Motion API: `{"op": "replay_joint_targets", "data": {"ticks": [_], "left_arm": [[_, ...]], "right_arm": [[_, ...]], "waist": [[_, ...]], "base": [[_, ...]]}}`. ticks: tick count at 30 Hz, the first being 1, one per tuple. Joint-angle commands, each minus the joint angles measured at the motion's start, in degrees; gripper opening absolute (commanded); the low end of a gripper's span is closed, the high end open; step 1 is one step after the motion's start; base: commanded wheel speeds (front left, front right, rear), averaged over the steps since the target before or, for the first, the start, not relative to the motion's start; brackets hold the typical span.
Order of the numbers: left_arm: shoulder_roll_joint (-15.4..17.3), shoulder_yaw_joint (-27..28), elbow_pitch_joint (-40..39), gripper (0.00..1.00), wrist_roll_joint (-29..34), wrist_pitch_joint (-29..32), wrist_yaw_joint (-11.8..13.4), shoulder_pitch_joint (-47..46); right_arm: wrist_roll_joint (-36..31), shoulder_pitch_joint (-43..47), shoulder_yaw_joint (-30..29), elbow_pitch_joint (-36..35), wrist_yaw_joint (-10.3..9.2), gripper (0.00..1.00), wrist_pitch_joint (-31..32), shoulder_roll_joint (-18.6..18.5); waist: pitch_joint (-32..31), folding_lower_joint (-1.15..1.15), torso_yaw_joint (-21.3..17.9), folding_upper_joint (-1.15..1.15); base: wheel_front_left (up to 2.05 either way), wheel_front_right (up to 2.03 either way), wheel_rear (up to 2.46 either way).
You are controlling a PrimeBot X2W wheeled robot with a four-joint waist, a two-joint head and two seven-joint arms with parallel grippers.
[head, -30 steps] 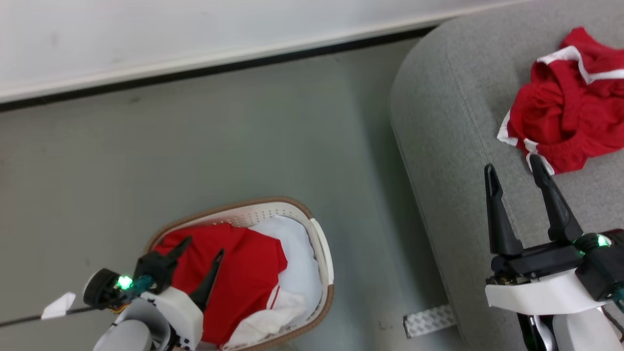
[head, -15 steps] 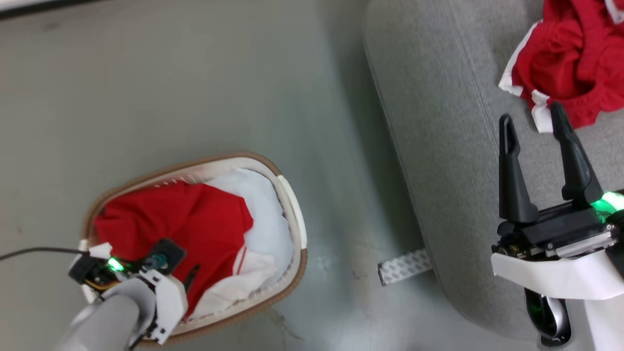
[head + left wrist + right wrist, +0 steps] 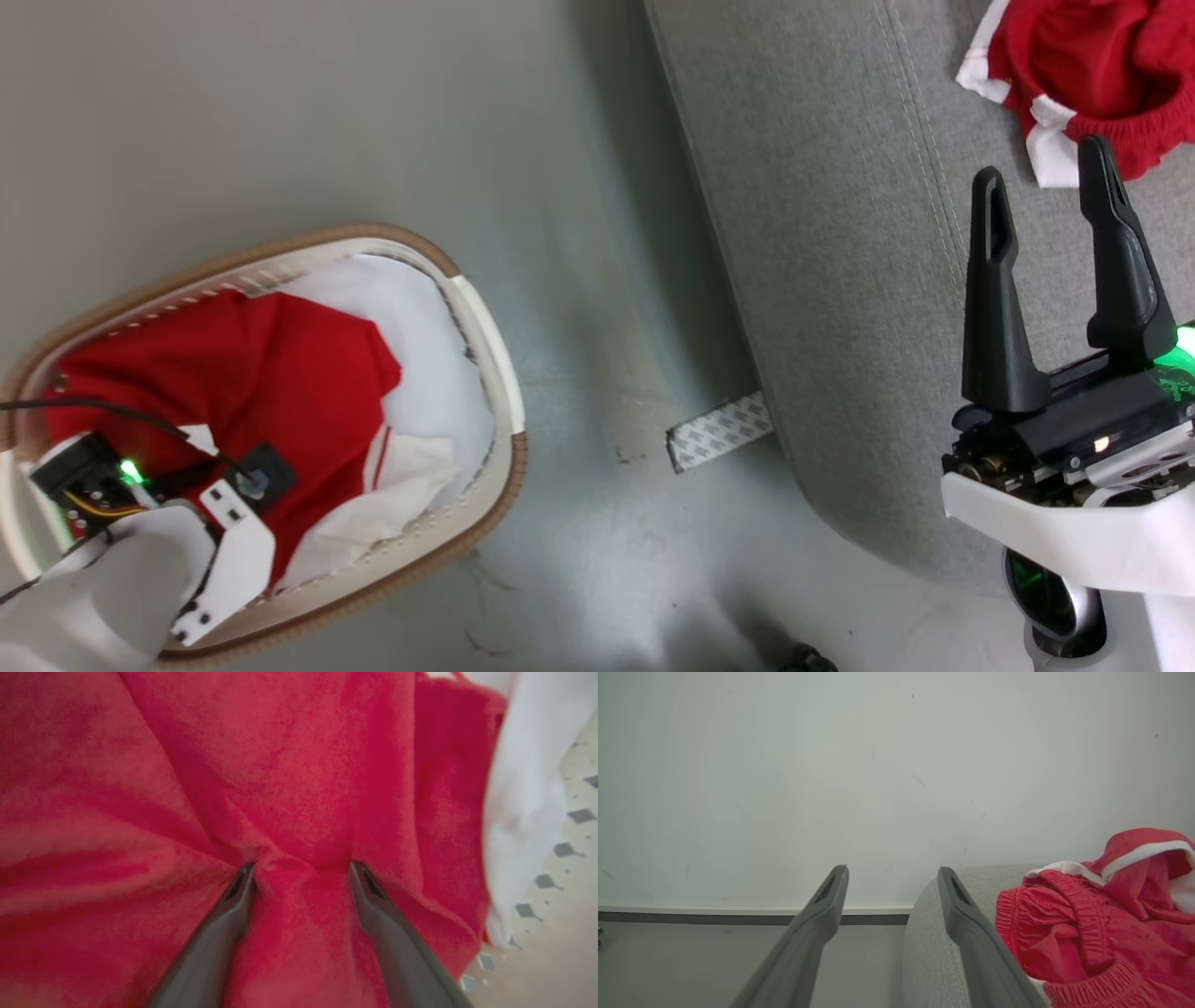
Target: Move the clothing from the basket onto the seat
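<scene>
In the left wrist view, the risk is a shallow bite. If I close here I may catch only the top fold of the clothing (image 3: 187,788), and it would slide out on the lift. Its trailing white panel (image 3: 518,788) could also hook on the basket (image 3: 577,868) wall and drag the basket along. My left gripper (image 3: 301,872) is spread wide. Both tips are pushed into the red cloth, which humps up between them, and nothing is pinched yet.

In the head view, the basket sits on the floor (image 3: 373,112), well apart from the seat (image 3: 840,233), whose rounded edge lies to its right. A loose hold would probably drop the cloth on the floor during that carry. My left wrist is down inside the basket, over the red cloth near its near-left rim. My right gripper (image 3: 1044,163) hangs over the seat with fingers apart, holding nothing. A second garment (image 3: 1092,75) lies just beyond its tips.

In the right wrist view, those fingers stand apart at the seat's edge. The second garment is just beside one of them, and a careless swing could sweep it off.
</scene>
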Motion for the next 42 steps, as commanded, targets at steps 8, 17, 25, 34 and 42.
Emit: {"op": "replay_joint_targets", "data": {"ticks": [8, 17, 25, 34, 42], "left_arm": [[1.9, -2.0, 2.4, 1.0, 0.3, 5.3, 0.1, 0.2], [0.7, -2.6, 2.4, 0.0, -2.4, 2.9, 0.1, 1.2], [-2.8, -0.3, 1.7, 0.0, -7.6, -1.1, 0.1, 2.4], [-7.6, 0.6, -1.7, 0.0, -15.1, -6.6, 0.1, 4.8], [-12.0, 1.3, -7.9, 0.0, -22.8, -9.0, 0.1, 8.2]], "right_arm": [[1.3, -1.2, 0.7, -1.7, -0.13, 1.0, 0.0, 0.1], [0.6, -0.5, 0.3, -1.4, -0.13, 1.0, 0.0, 0.1], [-1.4, -0.6, -0.5, -0.1, -0.14, 1.0, 0.0, 0.1], [-3.4, 2.1, -1.7, 2.7, -0.14, 1.0, 0.0, 0.1], [-6.1, 5.8, -1.1, 8.6, -0.13, 1.0, 0.0, 0.0]], "waist": [[3.4, -0.01, -3.3, 0.0], [1.9, -0.01, -3.1, 0.0], [-3.9, -0.01, -0.8, 0.0], [-13.4, -0.01, 3.0, 0.0], [-26.0, -0.01, 9.2, 0.0]], "base": [[0.0, 0.0, 0.0], [0.0, 0.0, 0.0], [0.0, 0.0, 0.0], [0.0, 0.0, 0.0], [0.0, 0.0, 0.0]]}}
